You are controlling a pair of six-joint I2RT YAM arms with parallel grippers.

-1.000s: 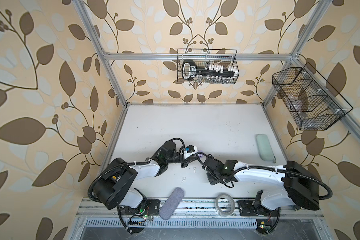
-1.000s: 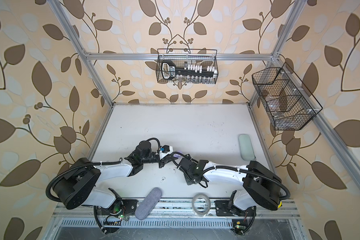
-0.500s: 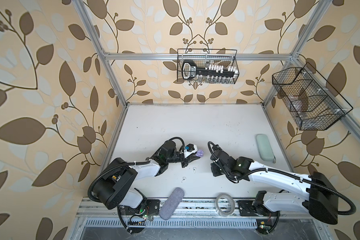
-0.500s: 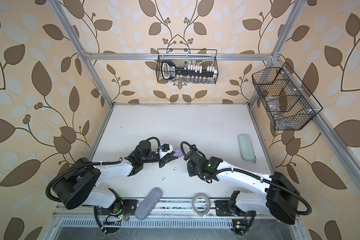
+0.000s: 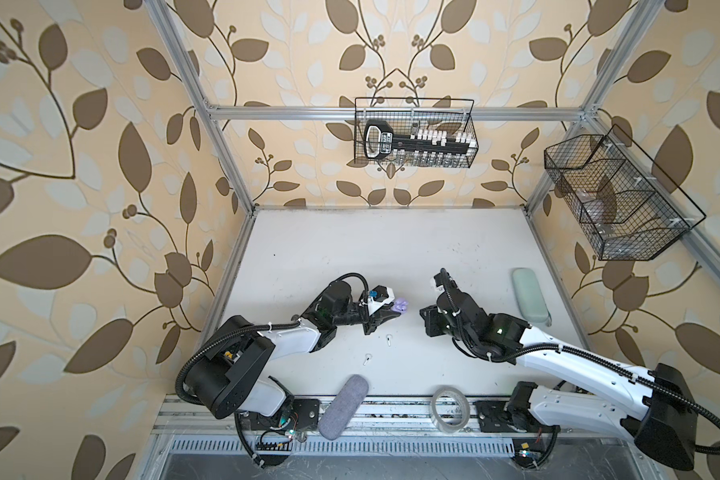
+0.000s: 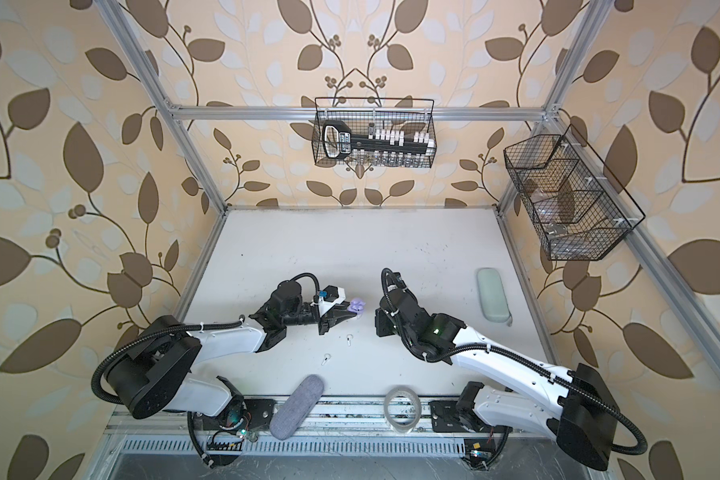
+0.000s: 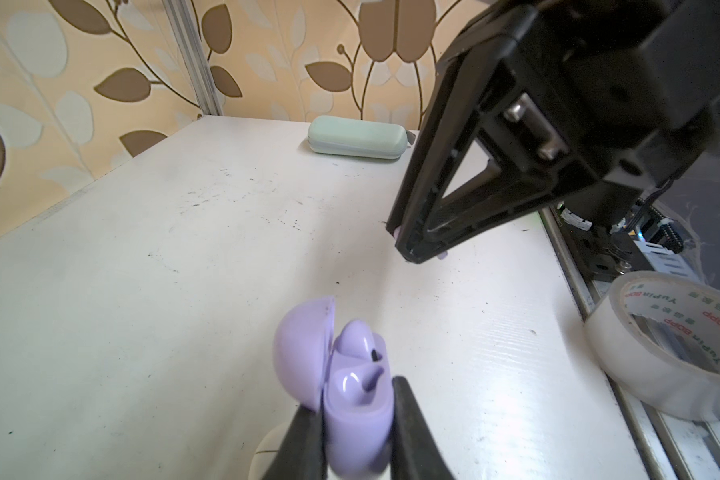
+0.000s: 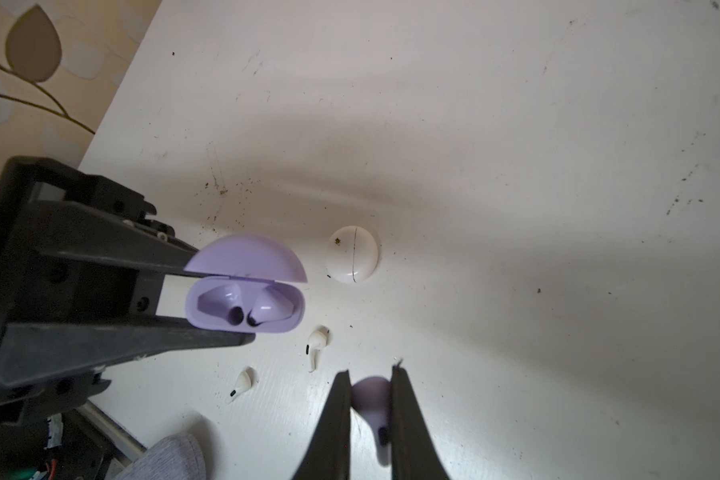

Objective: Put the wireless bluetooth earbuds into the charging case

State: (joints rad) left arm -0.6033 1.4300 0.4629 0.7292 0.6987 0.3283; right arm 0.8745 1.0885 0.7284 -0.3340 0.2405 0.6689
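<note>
While one lilac earbud [image 8: 272, 309] sits in the open lilac case [image 8: 246, 255], the other lilac earbud [image 8: 373, 399] is pinched in the right gripper [image 8: 370, 374], near the case. The left gripper [image 8: 225, 299] clamps this case above the table [image 8: 516, 208]. Two white earbuds [image 8: 316, 343] [image 8: 240, 384] lie below, beside a closed white case [image 8: 352, 254].

Clamped left gripper [image 7: 353, 399] on lilac case [image 8: 246, 259], right gripper [image 8: 370, 372] on lilac earbud [image 8: 373, 401]. Stretched left arm [image 5: 292, 336] and right arm [image 5: 558, 357] low toward middle, tips facing, apart.
</note>
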